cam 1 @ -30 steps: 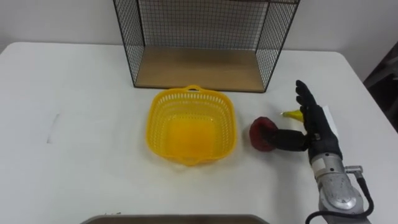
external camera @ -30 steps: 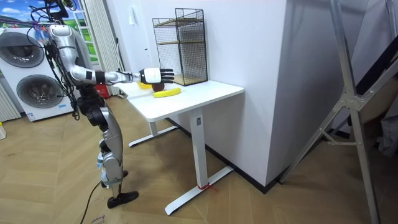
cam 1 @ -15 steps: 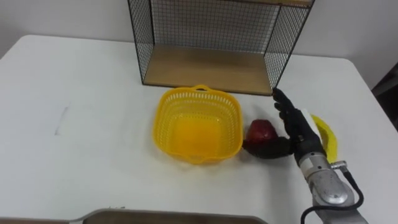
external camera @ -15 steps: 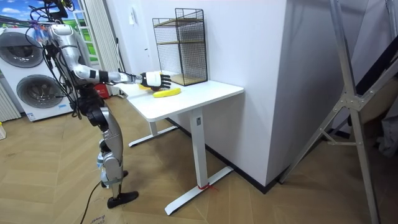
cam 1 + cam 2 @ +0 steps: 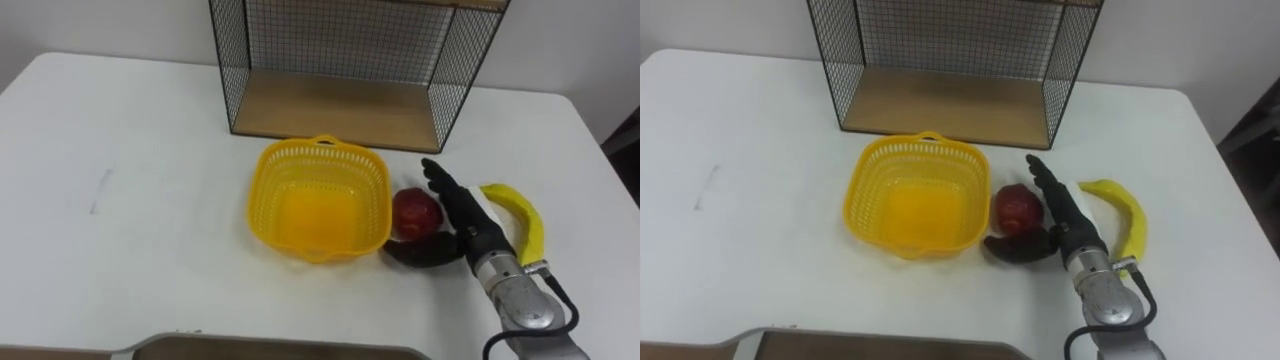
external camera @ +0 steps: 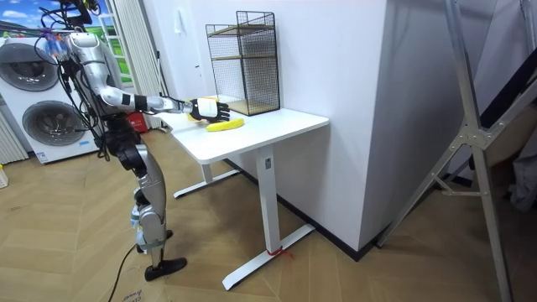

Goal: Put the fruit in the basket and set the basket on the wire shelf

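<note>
The fingers [image 5: 443,190] of the right hand [image 5: 468,233] were straight and close together along the right side of a red apple [image 5: 413,212]. The thumb [image 5: 420,254] was spread wide across the apple's near side. The hand cupped the fruit without closing on it; whether it touched, I could not tell. The apple sat on the white table [image 5: 130,150], between the palm and the empty yellow basket [image 5: 320,144] just to its left. A banana [image 5: 520,215] lay just right of the hand, pointing away from the robot. The wire shelf [image 5: 340,105] stood beyond the basket.
</note>
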Robot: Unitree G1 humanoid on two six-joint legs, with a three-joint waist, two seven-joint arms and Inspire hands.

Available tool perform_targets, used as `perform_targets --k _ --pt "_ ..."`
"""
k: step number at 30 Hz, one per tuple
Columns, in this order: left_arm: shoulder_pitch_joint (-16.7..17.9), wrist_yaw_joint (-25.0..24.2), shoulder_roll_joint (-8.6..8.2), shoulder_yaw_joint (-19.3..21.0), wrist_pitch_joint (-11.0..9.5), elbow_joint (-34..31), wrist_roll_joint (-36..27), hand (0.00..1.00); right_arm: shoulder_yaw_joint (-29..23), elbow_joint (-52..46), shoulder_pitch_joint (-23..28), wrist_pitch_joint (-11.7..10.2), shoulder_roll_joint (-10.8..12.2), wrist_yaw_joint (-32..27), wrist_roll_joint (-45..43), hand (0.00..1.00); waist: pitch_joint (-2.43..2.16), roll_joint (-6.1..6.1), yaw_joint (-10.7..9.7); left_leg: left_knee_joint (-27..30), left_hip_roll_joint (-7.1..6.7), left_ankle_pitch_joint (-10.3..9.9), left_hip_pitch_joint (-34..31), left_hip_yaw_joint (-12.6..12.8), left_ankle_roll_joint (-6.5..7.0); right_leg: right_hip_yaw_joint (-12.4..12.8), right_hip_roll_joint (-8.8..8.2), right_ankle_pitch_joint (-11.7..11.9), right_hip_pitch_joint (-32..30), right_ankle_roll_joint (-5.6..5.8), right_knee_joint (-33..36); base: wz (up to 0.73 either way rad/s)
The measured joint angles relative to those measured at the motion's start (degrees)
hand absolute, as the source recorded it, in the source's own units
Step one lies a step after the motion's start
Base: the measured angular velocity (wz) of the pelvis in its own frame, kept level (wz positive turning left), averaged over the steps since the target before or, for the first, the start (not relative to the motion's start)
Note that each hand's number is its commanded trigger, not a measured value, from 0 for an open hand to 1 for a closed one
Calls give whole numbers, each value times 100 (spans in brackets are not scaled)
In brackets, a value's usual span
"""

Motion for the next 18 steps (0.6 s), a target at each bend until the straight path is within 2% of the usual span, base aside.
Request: perform_targets --k 1,9,18 --pt "0 0 0 0 0 -1 0 0 -5 0 0 0 0 15 -4 100 -1 -1 0 0 0 0 0 0 0 0 0 0 0 0 0 0" --pt "14 1 3 1 35 -1 -4 0 -235 164 -158 5 -27 8 -132 100 -20 -26 -9 9 -3 0 4 1 0 -4 0 0 8 0 -11 0" --pt "6 -6 3 -46 129 -2 0 0 -252 370 -327 57 1 -153 -210 100 -23 -33 -12 1 -3 0 6 1 0 -13 0 0 11 0 -10 0"
